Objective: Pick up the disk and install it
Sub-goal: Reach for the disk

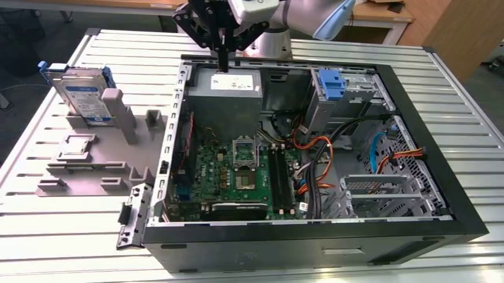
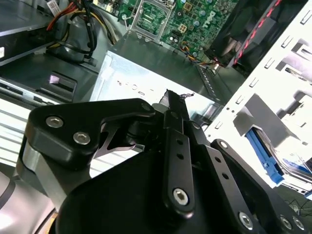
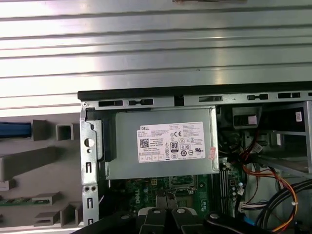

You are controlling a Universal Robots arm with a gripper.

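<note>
The disk (image 1: 85, 94) stands on edge in a grey fixture (image 1: 91, 168) at the exterior view's left, outside the computer case; it is grey metal with a white-and-blue label and a blue bracket. Its blue bracket edge also shows as the disk (image 2: 265, 153) in the second wrist view and the disk (image 3: 14, 129) in the first wrist view. My gripper (image 1: 223, 65) hangs over the case's far edge, just above the power-supply box, well to the right of the disk. Its black fingers (image 2: 171, 105) are pressed together with nothing between them. The gripper (image 3: 165, 200) points down at the power-supply box.
The open computer case (image 1: 315, 233) lies on a slatted metal table (image 1: 71, 236). Inside are the grey power-supply box (image 1: 226, 88), a green motherboard (image 1: 236, 171), orange cables (image 1: 323, 159), a silver cage with a blue latch (image 1: 331, 85) and a drive cage (image 1: 378, 191).
</note>
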